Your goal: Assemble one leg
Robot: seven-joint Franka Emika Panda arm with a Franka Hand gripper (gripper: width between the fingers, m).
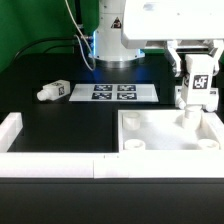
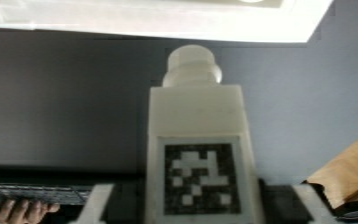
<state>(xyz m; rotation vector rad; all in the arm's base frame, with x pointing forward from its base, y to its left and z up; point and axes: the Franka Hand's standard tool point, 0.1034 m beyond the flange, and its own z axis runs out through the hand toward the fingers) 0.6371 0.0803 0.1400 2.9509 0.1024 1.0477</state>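
Observation:
My gripper (image 1: 198, 78) is shut on a leg (image 1: 191, 102), a stubby white peg with a black-and-white tag. It holds the leg upright at the exterior view's right, with the leg's lower end at the far right corner of the large white square panel (image 1: 160, 133). In the wrist view the leg (image 2: 197, 120) fills the middle between my fingers (image 2: 115, 198), and its rounded tip points toward the white panel (image 2: 140, 22). A second leg (image 1: 53, 91) lies on the black table at the exterior view's left, far from my gripper.
The marker board (image 1: 112, 92) lies flat on the table behind the panel. A low white wall (image 1: 40, 163) runs along the front edge and up the left side. The arm's base (image 1: 112, 45) stands at the back.

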